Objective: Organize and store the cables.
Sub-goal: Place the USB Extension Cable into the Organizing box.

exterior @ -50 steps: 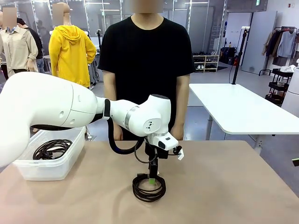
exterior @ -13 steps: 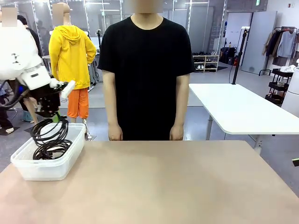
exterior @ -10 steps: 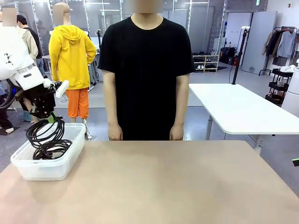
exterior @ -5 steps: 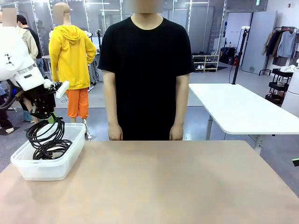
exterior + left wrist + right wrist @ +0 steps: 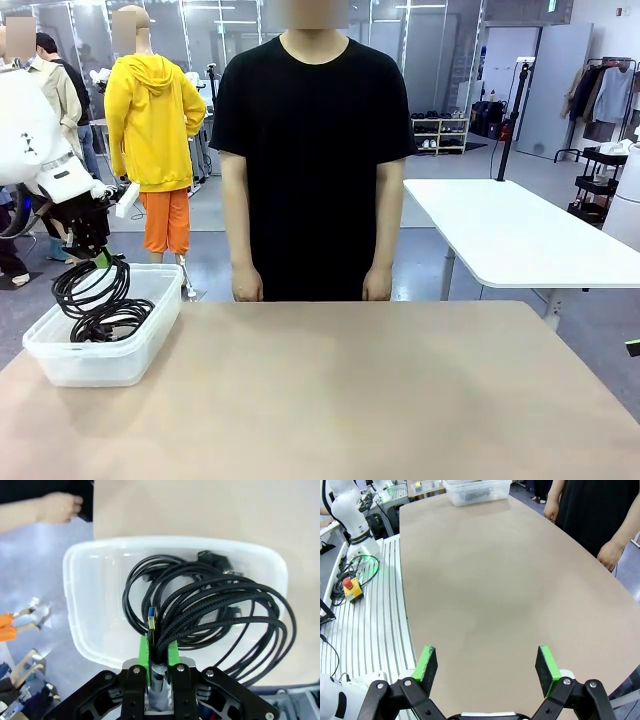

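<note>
Tan table (image 5: 350, 400), matte top w/ rounded corners, runs from robot's side to the person at far edge. One item directly on it: clear plastic bin (image 5: 60, 362), rounded rectangle, at far-left corner near the edge. Bin holds black coiled cables (image 5: 110, 322) on its floor; in left wrist view bin (image 5: 85, 605) has cables (image 5: 150, 580) inside. Rest of top is plain surface. Right wrist view: table (image 5: 510, 595) seen lengthwise, bin (image 5: 476, 490) at its far end.
</note>
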